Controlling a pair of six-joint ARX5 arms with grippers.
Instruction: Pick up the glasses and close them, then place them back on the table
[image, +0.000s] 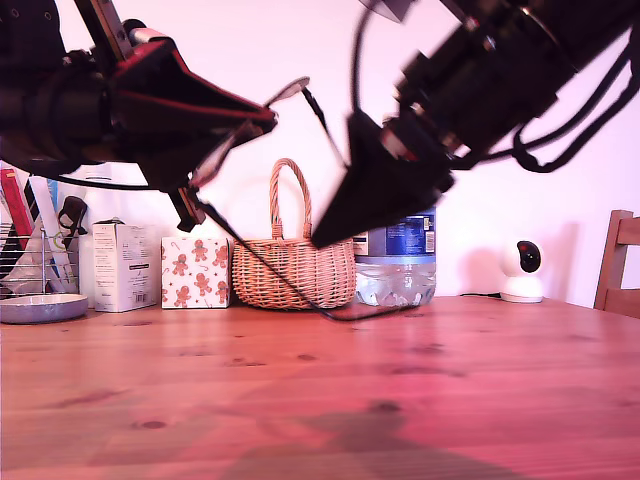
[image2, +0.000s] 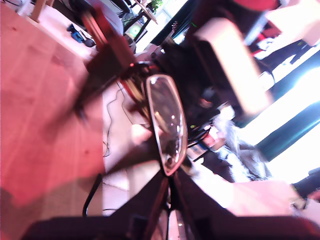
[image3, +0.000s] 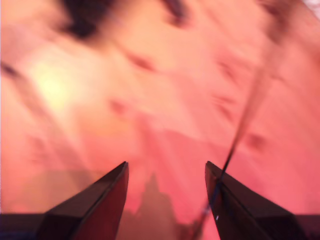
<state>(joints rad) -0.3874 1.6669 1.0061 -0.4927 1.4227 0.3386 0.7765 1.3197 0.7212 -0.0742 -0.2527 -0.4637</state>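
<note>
My first gripper (image: 262, 118) is clamped on the glasses (image2: 167, 125), holding them in the air above the table (image: 420, 400), in front of the basket (image: 293, 270). My second gripper (image3: 166, 175) has its fingers apart, a thin temple arm touching one of them.
</note>
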